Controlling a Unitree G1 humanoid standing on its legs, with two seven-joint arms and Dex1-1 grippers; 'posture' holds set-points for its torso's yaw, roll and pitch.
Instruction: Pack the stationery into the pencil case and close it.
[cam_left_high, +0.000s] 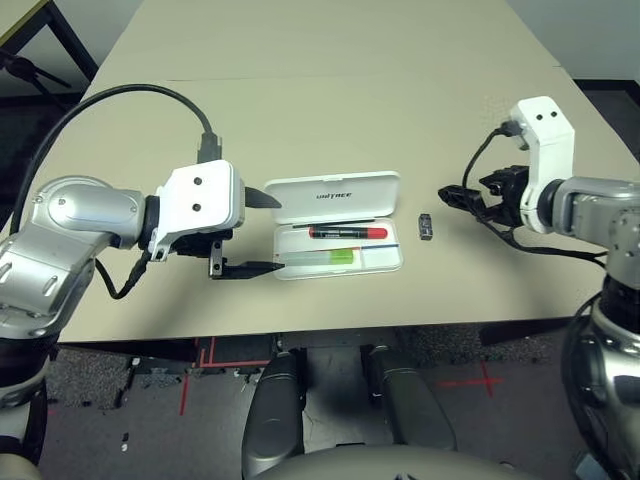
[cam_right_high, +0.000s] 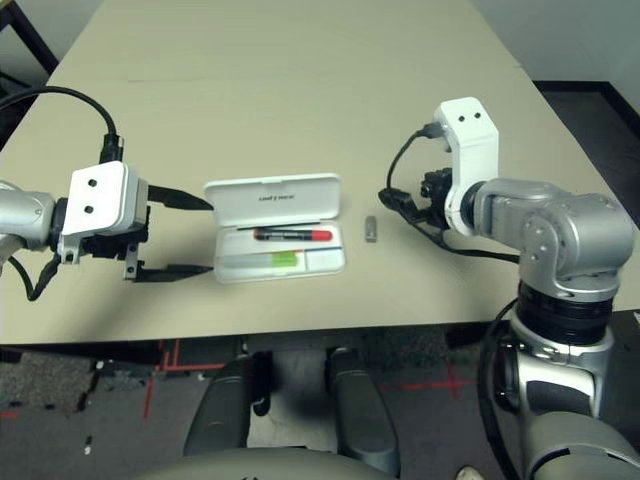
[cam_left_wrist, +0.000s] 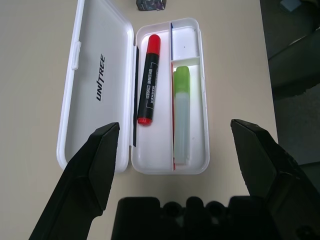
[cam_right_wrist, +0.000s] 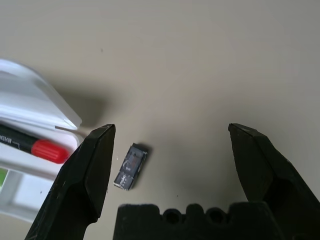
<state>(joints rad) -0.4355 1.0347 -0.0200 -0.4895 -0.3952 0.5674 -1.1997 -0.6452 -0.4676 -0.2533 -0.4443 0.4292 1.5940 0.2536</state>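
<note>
The white pencil case (cam_left_high: 340, 192) lies open mid-table, its lid with dark lettering flat on the far side. In its tray lie the black marker (cam_left_high: 348, 232) with a red cap and the lime-green highlighter (cam_left_wrist: 181, 110), side by side in separate compartments. A tiny dark grey clip-like piece (cam_left_high: 426, 226) rests on the table just right of the case. My left gripper (cam_left_wrist: 175, 126) is open at the case's left end, both fingers just short of it. My right gripper (cam_right_wrist: 171, 130) is open, low over the table right of the clip piece (cam_right_wrist: 130, 166).
The beige table's front edge (cam_left_high: 330, 330) runs close to the case. Black cables trail from both wrists, the right one (cam_left_high: 545, 250) lying on the table. Bare tabletop stretches behind the case.
</note>
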